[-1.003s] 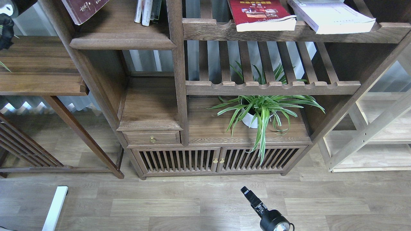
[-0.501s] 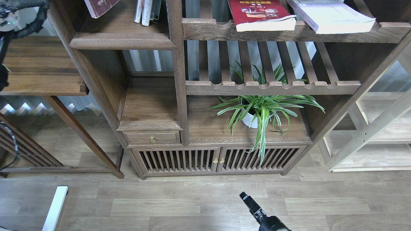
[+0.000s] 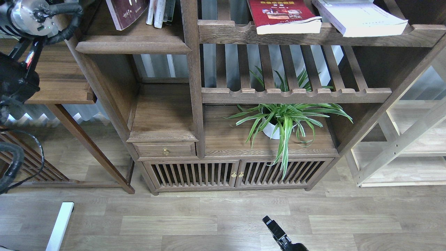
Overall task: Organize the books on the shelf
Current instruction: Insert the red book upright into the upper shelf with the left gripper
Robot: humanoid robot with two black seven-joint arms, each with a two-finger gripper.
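Observation:
The dark maroon book is held tilted by my left gripper over the dark plank shelf at the top left, next to a few thin white books that stand upright. Its top is cut off by the frame edge. My left arm comes in at the top left, and its gripper is out of view above the frame. The bright red book and the thick white book lie flat on the slatted rack at the top right. My right gripper is low over the floor, small and dark.
A potted spider plant stands on the cabinet top under the slatted racks. A side table is at the left, and a pale light-wood shelving unit is at the right. A white bar lies on the floor.
The maroon book has moved right and is held more upright, closer to the thin white books. My left arm has come further into view. My right gripper has dropped toward the bottom edge.

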